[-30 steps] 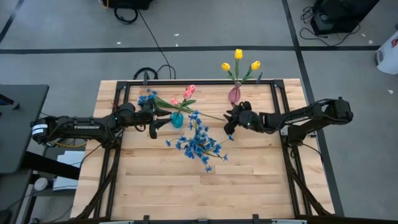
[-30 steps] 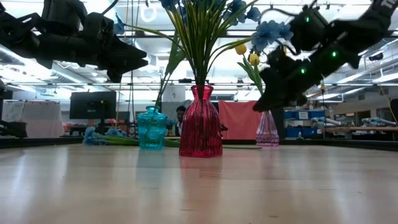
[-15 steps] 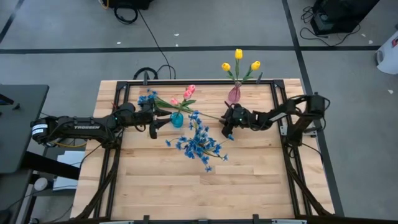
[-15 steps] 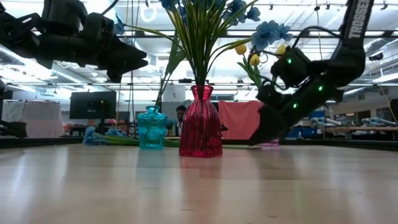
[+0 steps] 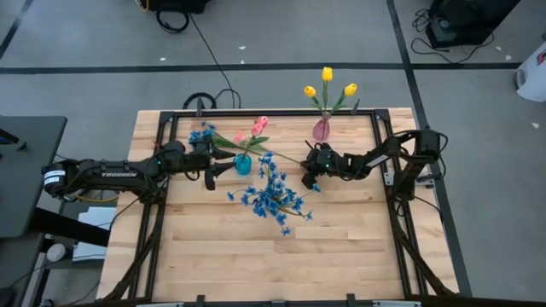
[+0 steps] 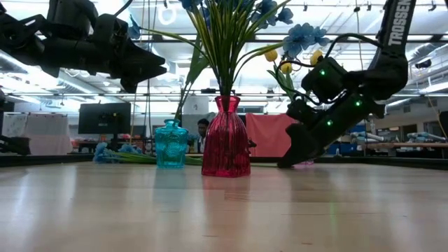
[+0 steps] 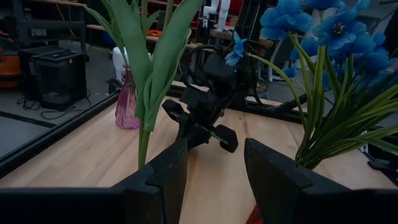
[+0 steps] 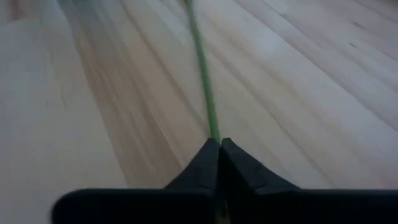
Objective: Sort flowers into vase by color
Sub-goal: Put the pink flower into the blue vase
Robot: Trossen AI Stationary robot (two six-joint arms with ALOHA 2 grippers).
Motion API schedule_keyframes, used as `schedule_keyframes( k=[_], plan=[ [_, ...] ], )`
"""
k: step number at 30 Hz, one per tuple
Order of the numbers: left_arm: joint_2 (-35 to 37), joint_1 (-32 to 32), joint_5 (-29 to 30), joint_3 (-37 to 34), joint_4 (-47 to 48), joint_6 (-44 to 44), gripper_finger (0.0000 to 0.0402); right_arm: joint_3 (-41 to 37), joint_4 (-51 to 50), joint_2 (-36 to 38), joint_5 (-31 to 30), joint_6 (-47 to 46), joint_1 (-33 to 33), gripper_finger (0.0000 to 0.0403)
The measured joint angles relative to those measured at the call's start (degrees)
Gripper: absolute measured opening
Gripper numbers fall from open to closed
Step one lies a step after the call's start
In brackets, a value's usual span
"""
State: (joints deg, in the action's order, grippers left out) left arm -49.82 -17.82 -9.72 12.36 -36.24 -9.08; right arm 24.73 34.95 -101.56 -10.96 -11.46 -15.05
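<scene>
A long green stem (image 5: pixel 281 156) with a blue blossom (image 5: pixel 202 134) lies flat on the table, passing behind the teal vase (image 5: pixel 243 164) that holds pink tulips (image 5: pixel 259 126). My right gripper (image 5: pixel 307 176) is down at the table, shut on that stem's bare end. A red vase (image 6: pixel 226 143) holds a spray of blue flowers (image 5: pixel 273 198). A pale pink vase (image 5: pixel 321 130) at the far edge holds yellow tulips (image 5: pixel 328 75). My left gripper (image 7: pixel 214 168) hangs open and level beside the teal vase, holding nothing. My right gripper pinches the stem near its bare end (image 8: pixel 213 127) between its two fingertips (image 8: pixel 205 158). The fingers slant down from the table's right side and point along the stem. The stem runs straight away from them, lying on the wood.
The three vases stand close together in the table's far half. The blue spray spreads wide over the table's middle. A black frame rail (image 5: pixel 375 136) edges the table. The near half is bare wood (image 5: pixel 273 256).
My right gripper has come down to the table and a little toward the left edge, tipping farther downward, and has shut on the lying stem's end. The stem lies as before.
</scene>
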Motion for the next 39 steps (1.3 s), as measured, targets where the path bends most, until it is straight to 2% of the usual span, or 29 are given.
schedule_keyframes(
  k=[8,12,18,26,30,35,39],
  plan=[
    [0.0,0.0,-0.9,0.0,-0.4,1.3,0.0165,0.2,-1.9,0.1,-0.2,-4.9,0.7,0.0006],
    [0.0,0.0,-1.1,0.0,-0.2,1.3,0.0165,-0.2,-3.9,2.5,-1.1,-5.3,1.5,0.0004],
    [0.0,0.0,-2.2,0.0,0.0,1.3,0.0165,-1.0,-12.9,12.4,-1.2,-4.6,1.7,0.0002],
    [0.0,0.0,-2.6,0.0,0.4,1.4,0.0165,-0.6,-20.8,29.6,-7.7,-3.9,4.3,0.0001],
    [0.0,0.0,-2.6,0.0,-0.3,1.5,0.0165,-0.6,-23.7,35.5,-10.4,-3.6,6.7,0.0001],
    [0.0,0.0,-2.6,0.0,-0.2,1.4,0.0165,-0.5,-24.3,39.9,-15.0,-2.1,9.9,0.0],
    [0.0,0.0,-2.6,0.0,-0.3,1.3,0.0165,-0.5,-17.7,42.4,-17.1,2.4,13.2,0.0]
  ],
)
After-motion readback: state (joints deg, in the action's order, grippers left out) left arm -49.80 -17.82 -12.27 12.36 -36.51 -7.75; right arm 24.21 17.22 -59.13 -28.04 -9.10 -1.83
